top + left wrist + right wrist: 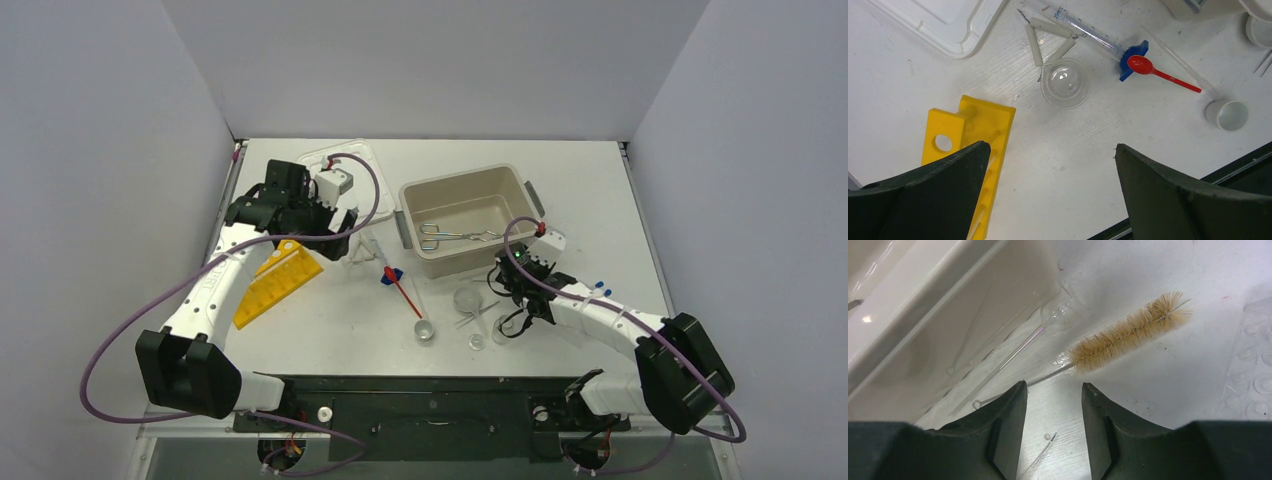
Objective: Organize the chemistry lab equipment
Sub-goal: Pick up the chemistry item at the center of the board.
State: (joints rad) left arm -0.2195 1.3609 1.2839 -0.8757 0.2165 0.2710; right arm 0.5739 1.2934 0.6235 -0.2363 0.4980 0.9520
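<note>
Your right tool (1052,390) stands partly apart and empty beside the beige tub (923,315), so bring it down astride the wire stem of the brush (1128,337) lying near that tub's wall on the tabletop (1158,405), then close gently lest the wire slip

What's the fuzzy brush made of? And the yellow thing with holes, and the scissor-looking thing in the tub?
Brush: tan bristles, maybe hair or nylon, on a twisted wire stem. Yellow rack: probably plastic, evenly coloured and matte. Tongs: likely metal, thin, grey and slightly shiny.
</note>
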